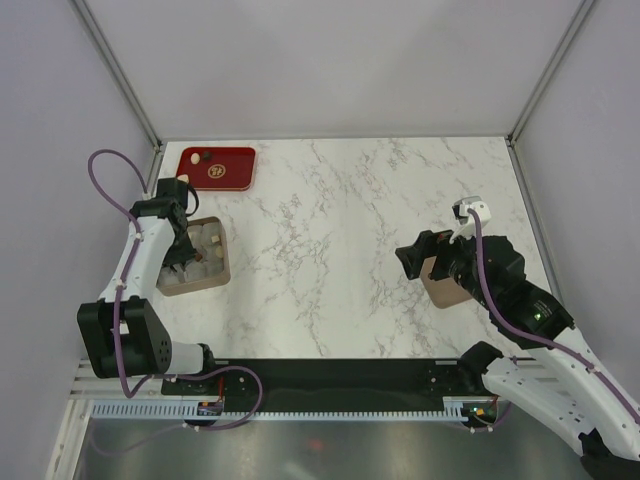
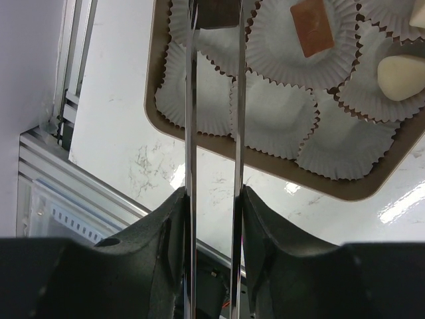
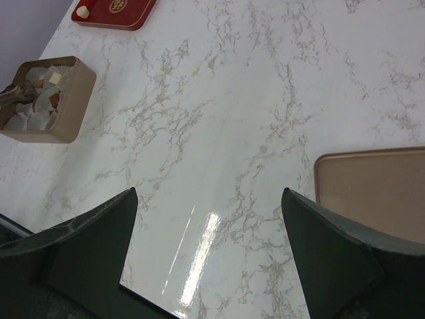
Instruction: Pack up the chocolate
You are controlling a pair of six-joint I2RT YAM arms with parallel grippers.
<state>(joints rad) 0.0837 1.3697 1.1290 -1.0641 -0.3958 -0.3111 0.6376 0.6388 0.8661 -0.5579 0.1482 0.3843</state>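
My left gripper [image 2: 214, 193] is shut on a pair of thin metal tongs [image 2: 191, 119]. The tongs' tips pinch a dark brown chocolate [image 2: 216, 13] over a white paper cup in the tan box [image 2: 265, 174]. A tan rectangular piece [image 2: 312, 26] and a cream piece [image 2: 402, 76] lie in other cups. From above, that gripper [image 1: 180, 245] hangs over the box [image 1: 224, 262] at the left. The red tray [image 1: 216, 167] behind it carries a cream piece [image 1: 190, 157] and a dark piece [image 1: 207, 156]. My right gripper [image 3: 209, 193] stands open and holds nothing.
The flat tan box lid [image 3: 378, 189] lies on the marble just right of my right gripper [image 1: 420, 262], under that arm in the top view [image 1: 440, 290]. An aluminium rail [image 2: 60, 193] runs along the table's near edge by the box. Grey walls close in the table.
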